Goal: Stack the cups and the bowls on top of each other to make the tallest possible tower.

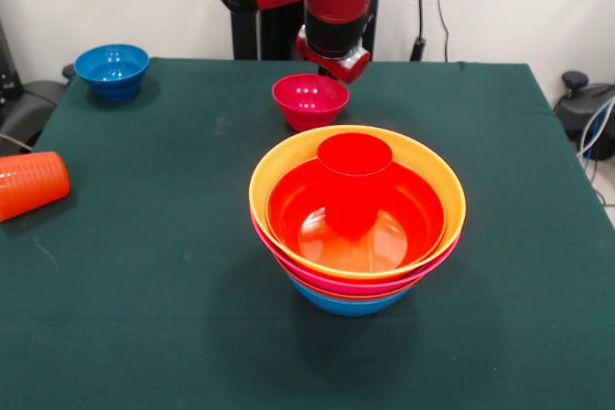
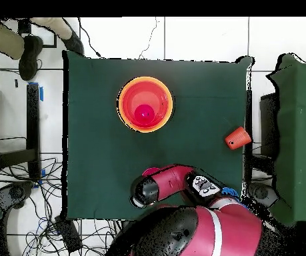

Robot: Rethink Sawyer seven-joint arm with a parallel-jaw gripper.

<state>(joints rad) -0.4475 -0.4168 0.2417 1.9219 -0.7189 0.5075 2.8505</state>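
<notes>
The tower (image 1: pixel 288 165) stands mid-table: nested large bowls, yellow-orange rim on top, a red bowl inside it, pink and blue below. The smooth red cup (image 1: pixel 354 180) stands upright at its centre. The tower also shows in the overhead view (image 2: pixel 125 100), with the red cup (image 2: pixel 144 113) in its middle. The orange ribbed cup (image 1: pixel 29 184) lies on its side at the table's left edge and shows in the overhead view too (image 2: pixel 238 138). A small magenta bowl (image 1: pixel 309 100) sits behind the tower. A small blue bowl (image 1: pixel 112 69) sits at the far left corner. My gripper (image 1: pixel 334 62) hangs just above and behind the magenta bowl, holding nothing that I can see.
The red arm (image 2: pixel 175 180) reaches over the table's near edge in the overhead view and hides most of the magenta bowl. A person's legs and shoes (image 2: pixel 12 40) show beyond the table's far corner. Cables and chair bases lie on the floor around the table.
</notes>
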